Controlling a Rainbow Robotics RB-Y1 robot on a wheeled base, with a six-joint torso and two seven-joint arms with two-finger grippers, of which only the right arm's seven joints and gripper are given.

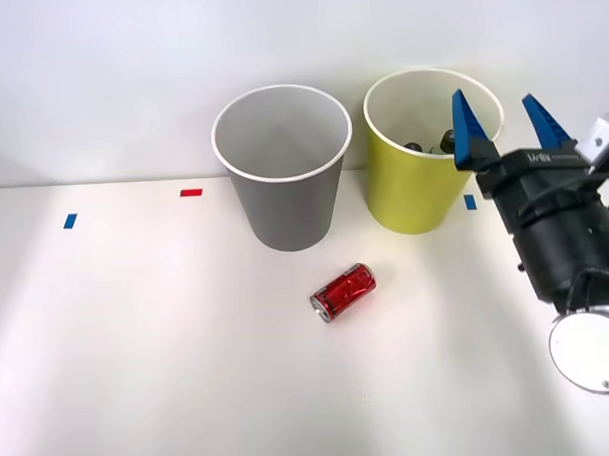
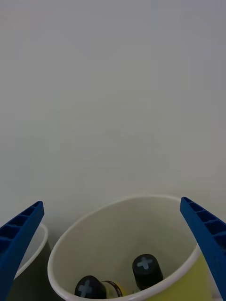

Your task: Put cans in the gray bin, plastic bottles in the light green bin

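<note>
2 plastic bottles (image 2: pixel 147 269) (black caps showing) already sit inside the light green bin (image 1: pixel 416 199), far right. The right gripper (image 1: pixel 501 121) hovers by its rim, fingers apart and empty. Left to do: 1 red can (image 1: pixel 344 292) lies on the table (image 1: pixel 138 344), just near of the gray bin (image 1: pixel 283 199).

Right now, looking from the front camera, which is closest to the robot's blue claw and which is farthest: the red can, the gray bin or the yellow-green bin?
1. Light green bin: right beside the open right claw, holding bottles.
2. Gray bin: left of the green bin.
3. Red can: farthest, lying on the table, toward the robot.
</note>
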